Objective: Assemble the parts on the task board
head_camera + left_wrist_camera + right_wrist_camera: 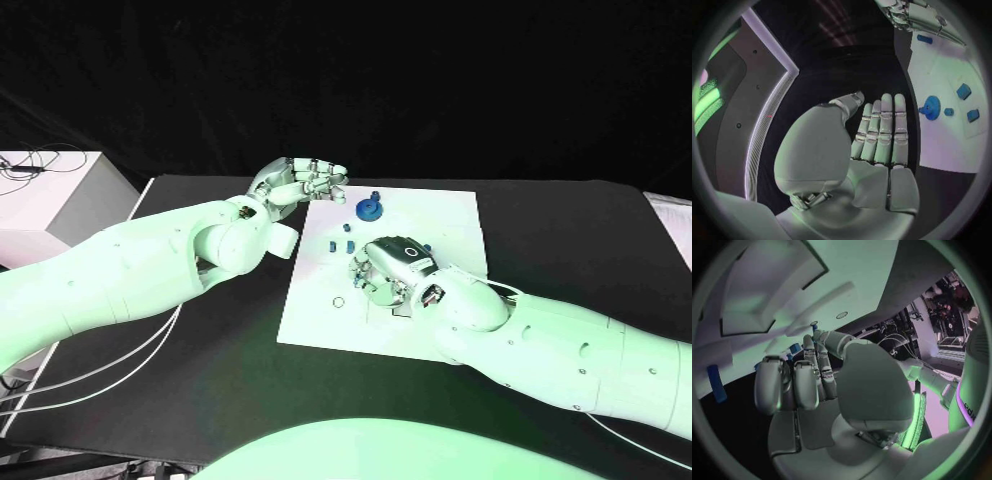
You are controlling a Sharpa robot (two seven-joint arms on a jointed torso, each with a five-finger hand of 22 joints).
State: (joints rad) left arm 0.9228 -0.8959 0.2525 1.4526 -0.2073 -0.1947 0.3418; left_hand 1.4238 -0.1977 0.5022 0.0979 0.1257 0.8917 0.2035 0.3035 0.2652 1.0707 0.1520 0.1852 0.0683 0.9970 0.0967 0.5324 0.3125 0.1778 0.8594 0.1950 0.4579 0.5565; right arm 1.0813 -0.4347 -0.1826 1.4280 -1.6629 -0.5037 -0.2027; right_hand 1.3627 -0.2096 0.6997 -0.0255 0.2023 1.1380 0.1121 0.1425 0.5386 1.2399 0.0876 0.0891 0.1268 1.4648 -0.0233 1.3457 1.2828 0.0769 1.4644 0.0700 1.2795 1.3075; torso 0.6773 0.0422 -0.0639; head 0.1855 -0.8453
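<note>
My right hand curls low over the task board, grip unclear; my empty left hand hovers open. Bumping loose blue parts could scatter them.

— Where do the hands sit?
— The right hand lies over the middle of the task board, fingers curled above it. The left hand hovers at the board's far left corner, holding nothing.
— And the parts?
— A blue gear (round, near the far edge) and small blue pieces beside the right hand, on the black worktop's board.
</note>
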